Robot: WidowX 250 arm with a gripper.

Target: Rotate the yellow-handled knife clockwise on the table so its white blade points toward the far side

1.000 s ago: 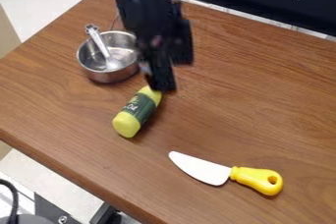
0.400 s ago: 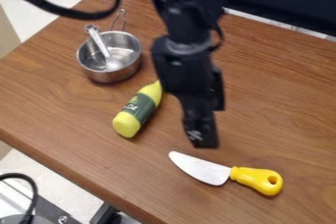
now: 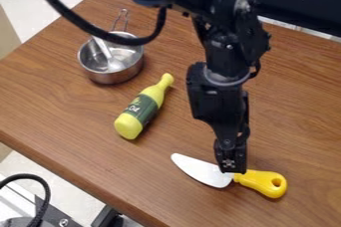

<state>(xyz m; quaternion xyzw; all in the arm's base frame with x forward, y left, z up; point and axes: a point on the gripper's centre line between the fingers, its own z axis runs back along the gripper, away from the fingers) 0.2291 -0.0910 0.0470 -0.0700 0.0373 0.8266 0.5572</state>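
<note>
The black two-finger gripper [image 3: 230, 167] is over the brown wood-grain table [image 3: 60, 106], at the junction of the white blade and yellow handle of a toy knife [image 3: 263, 182]; I cannot tell whether it touches the knife or is spread or closed. The knife lies flat, nearer the table's lower-left edge than its upper-right edge. A yellow bottle with a green label [image 3: 142, 109] lies between it and a round steel pot [image 3: 112, 76], which stands near the upper-left edge, holding a slanting silver spoon [image 3: 104, 49].

Bare wood lies open between the yellow bottle [image 3: 143, 107] and the knife [image 3: 203, 172], the pot [image 3: 113, 74] standing beyond the bottle.
</note>
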